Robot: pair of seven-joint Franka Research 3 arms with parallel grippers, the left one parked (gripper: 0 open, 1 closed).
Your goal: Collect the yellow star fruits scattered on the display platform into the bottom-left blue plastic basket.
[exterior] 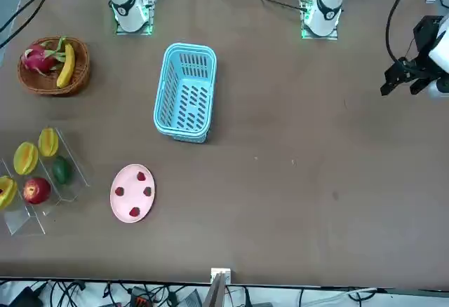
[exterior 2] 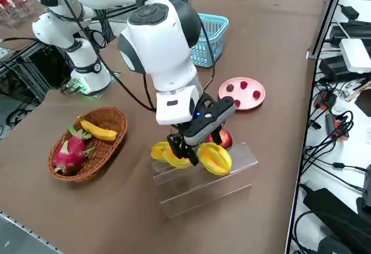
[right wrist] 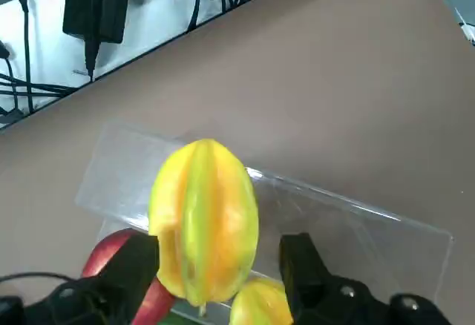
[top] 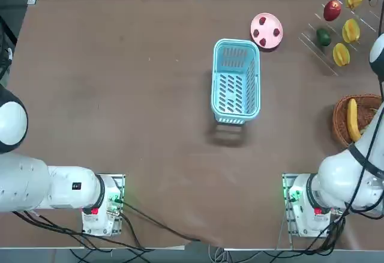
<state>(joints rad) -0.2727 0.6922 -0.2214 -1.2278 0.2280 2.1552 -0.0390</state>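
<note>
The right gripper point(right wrist: 219, 266) is hovering over the display platform point(exterior 2: 208, 193), its two fingers standing open and gripping nothing; the star fruit farthest from the arms' bases point(right wrist: 204, 221) is lying just ahead of the opening, its ridged yellow side showing orange and green; two more star fruits, the middle one point(top: 351, 30) and the one nearest the bases point(top: 341, 54), are resting on the clear tiers, the three forming a loose row along the platform's right side in the top view; a red apple point(top: 332, 10) and a dark green avocado point(top: 323, 36) are sitting to the left of that row; the light blue plastic basket point(top: 214, 77) is standing well apart from the platform, showing its slotted, bare floor; a round pink plate with red strawberry-like spots point(top: 266, 23) is lying just beside the basket's far end; nearer the bases than the platform, a brown wicker basket point(exterior: 31, 83) is holding a yellow banana point(exterior: 66, 67) and a pink dragon fruit point(exterior: 38, 59) with green tips.
</note>
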